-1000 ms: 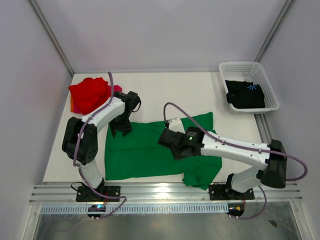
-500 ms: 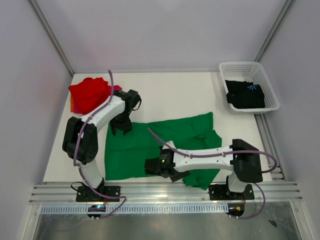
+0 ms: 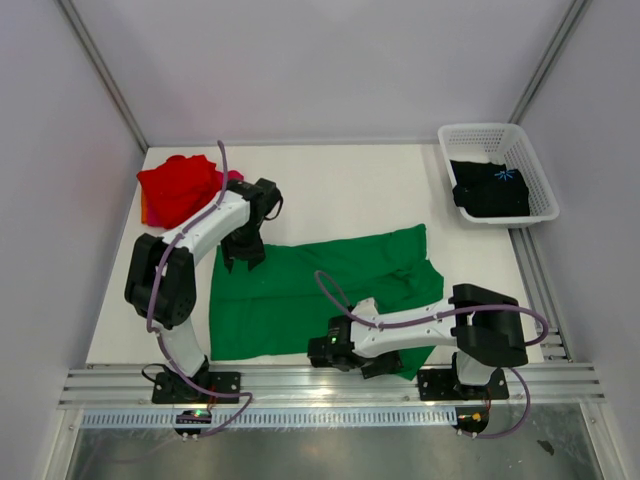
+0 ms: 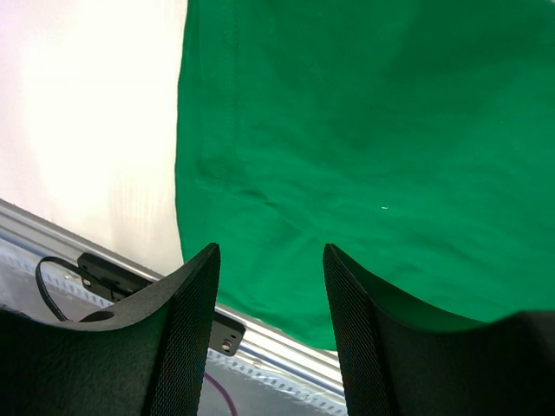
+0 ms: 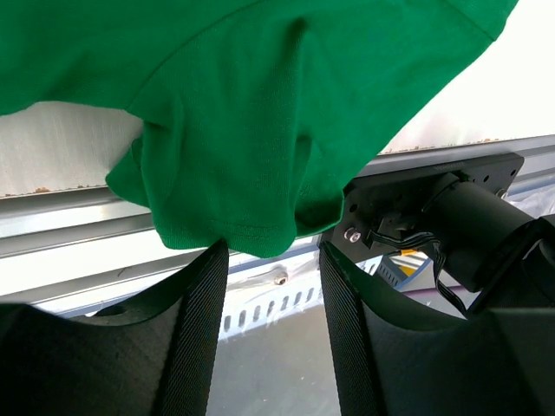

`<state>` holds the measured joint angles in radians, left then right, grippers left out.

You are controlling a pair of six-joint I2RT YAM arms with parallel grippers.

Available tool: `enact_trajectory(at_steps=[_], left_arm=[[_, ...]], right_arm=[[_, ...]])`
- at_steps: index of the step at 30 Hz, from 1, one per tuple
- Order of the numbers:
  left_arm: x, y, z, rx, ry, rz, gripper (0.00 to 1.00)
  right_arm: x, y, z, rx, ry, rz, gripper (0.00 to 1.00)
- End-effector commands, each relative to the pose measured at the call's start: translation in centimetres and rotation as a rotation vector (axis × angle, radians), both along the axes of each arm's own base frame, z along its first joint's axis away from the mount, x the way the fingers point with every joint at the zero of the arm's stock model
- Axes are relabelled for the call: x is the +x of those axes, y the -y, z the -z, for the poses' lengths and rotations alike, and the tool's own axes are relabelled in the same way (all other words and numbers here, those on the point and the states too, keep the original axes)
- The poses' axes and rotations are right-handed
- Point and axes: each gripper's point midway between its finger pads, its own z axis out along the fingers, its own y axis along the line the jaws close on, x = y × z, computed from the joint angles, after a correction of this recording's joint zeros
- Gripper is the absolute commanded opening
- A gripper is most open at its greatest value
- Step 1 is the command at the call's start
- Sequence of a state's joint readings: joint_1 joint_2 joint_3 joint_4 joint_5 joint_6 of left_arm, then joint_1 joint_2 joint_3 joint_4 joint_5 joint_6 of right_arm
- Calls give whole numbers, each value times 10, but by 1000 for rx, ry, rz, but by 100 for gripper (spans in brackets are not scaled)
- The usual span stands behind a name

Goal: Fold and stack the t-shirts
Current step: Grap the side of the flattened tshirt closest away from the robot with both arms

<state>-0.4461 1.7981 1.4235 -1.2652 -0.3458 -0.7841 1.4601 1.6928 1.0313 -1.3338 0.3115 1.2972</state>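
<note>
**A:** Since the surface (image 3: 340, 190) fills most of the overhead view, what lies on it?

**B:** A green t-shirt (image 3: 290, 290) spreads across the lower centre. One sleeve (image 5: 243, 156) hangs over the metal rail (image 3: 300, 385) at the bottom. At the upper left a red t-shirt (image 3: 178, 187) sits bunched, with a sliver of a pink t-shirt (image 3: 235, 177) beside it.

**A:** And the upper right?

**B:** A white basket (image 3: 480, 133) with a black t-shirt (image 3: 488, 190) inside.

**A:** The tools?

**B:** The left tool (image 4: 270, 251) is at the green t-shirt's upper-left corner, released, jaws apart over flat cloth. The right tool (image 5: 273, 247), at the lower centre, is released too, with the sleeve's hem at its tips. I cannot tell if they touch.
</note>
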Motion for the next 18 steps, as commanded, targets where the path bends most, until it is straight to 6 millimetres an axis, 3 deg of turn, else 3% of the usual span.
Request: enact_trajectory(at_steps=[1,8,18], left_arm=[[8,9,-9,-42,33,7,54],[6,9,-6,-42,25,7,53],[8,9,-11,-48,42,8,53]], right_arm=[[-2,6,-11,-4,22,26,51],[3,-32,-17,120,21,-32,57],[-3,-10,12,55,-8,-36,58]])
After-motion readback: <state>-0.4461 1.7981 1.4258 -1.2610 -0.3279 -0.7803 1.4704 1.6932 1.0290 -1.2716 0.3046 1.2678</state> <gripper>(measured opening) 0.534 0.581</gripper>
